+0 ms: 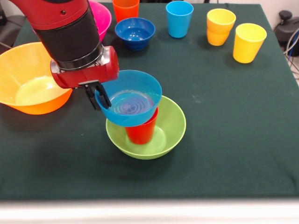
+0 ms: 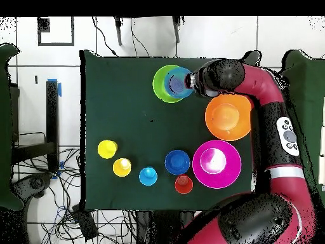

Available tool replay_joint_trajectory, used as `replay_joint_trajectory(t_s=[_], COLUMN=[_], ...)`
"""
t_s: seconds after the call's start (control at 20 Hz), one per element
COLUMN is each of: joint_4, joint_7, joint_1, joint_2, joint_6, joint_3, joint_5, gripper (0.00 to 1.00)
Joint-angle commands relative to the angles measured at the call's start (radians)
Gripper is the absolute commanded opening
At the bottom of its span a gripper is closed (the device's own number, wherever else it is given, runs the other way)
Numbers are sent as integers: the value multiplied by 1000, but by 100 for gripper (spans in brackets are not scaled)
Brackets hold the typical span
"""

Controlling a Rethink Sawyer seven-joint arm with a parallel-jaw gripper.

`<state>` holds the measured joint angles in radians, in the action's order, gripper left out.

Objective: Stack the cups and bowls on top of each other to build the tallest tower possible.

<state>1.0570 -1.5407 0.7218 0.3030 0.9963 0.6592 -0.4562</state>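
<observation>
The green bowl [image 1: 170, 133] stands on the dark cloth near the middle. A red cup [image 1: 141, 131] stands upright inside it. The small light blue bowl [image 1: 135, 93] rests on the red cup, open side up and leaning toward the arm. My gripper [image 1: 99, 101] is shut on the light blue bowl's left rim, one finger [image 1: 105, 99] inside and one outside. In the overhead view the gripper [image 2: 190, 81] meets the light blue bowl [image 2: 178, 81] over the green bowl [image 2: 160, 83].
The yellow-orange bowl [image 1: 28, 79] sits just left of the arm, and the pink bowl [image 1: 103, 16] sits behind it. At the far side stand the dark blue bowl [image 1: 135, 32], an orange cup [image 1: 126, 8], a light blue cup [image 1: 179, 18] and two yellow cups [image 1: 219, 25] [image 1: 249, 42].
</observation>
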Motion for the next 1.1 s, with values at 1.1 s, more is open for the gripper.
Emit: replay_joint_trajectory(t_s=[1.1], joint_4=[58], joint_7=[200], joint_1=[-50], joint_2=[26], joint_6=[59], joint_3=[34], joint_5=[-16], gripper=[0])
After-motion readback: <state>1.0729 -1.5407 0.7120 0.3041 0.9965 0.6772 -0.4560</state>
